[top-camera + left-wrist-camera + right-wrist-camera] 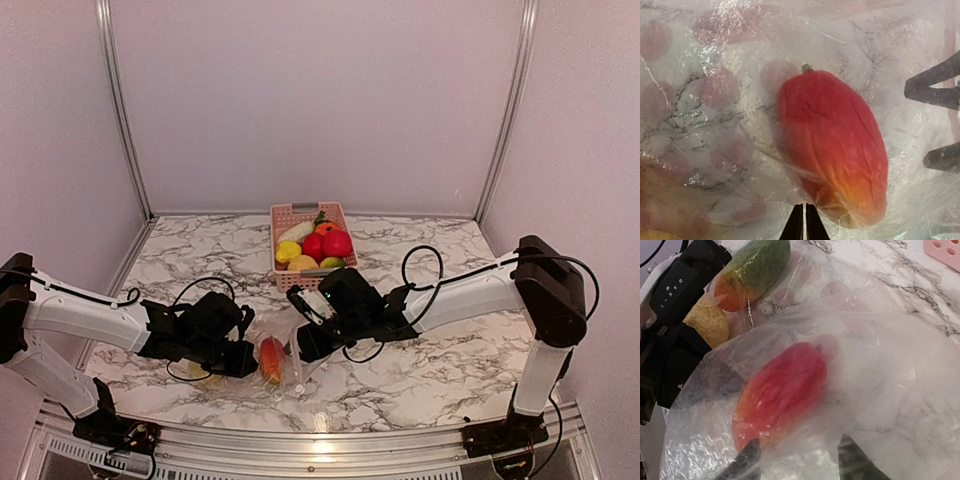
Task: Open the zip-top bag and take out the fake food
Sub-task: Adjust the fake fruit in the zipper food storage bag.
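A: Bag location?
B: The zip-top bag [890, 390] lies on the marble table between the arms, well in front of the pink basket [283, 215]. There's a red-orange fruit [835, 145] inside, plus a green-orange one and a yellow one.
A: Grippers?
B: The left gripper [800, 212] has its fingers pressed together, apparently pinching film. The right gripper [800, 456] is half open at the fruit's end. Can't tell if it's inside the bag.
A: Tip?
B: Left holds the film taut. Right closes on the fruit, not the plastic, then draws it out lengthwise.
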Robot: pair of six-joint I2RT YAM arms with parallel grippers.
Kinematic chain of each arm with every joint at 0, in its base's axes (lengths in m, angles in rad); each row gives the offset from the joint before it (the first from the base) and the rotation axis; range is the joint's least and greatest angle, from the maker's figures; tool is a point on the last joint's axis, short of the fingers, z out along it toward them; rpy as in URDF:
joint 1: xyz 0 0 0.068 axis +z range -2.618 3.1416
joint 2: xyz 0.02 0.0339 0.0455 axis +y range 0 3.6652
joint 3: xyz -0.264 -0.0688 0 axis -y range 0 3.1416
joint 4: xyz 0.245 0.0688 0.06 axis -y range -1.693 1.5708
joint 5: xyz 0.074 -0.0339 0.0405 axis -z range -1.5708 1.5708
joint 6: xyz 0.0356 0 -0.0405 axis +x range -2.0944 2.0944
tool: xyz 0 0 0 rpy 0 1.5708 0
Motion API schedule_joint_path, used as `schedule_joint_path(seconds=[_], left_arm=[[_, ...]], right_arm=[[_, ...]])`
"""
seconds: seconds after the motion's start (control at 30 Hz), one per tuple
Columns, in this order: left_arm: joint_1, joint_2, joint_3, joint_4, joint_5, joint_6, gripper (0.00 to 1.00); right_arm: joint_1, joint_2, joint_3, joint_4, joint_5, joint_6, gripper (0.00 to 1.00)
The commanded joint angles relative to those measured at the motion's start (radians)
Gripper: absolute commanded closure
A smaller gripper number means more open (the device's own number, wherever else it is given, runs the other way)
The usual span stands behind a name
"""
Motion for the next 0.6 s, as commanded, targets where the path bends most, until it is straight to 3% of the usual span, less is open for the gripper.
schedule_joint_path(seconds=[0.0, 0.57], left_arm=[[-0.002, -0.002, -0.01, -0.045, -0.011, 0.009, 0.96], [0.003, -0.03, -0.044, -0.039, -0.025, -0.001, 0.96]], right_arm=[[0.01, 0.017, 0.034, -0.012, 0.006, 0.007, 0.5], [0.01, 0.033, 0.064, -0.05, 0.003, 0.004, 0.5]])
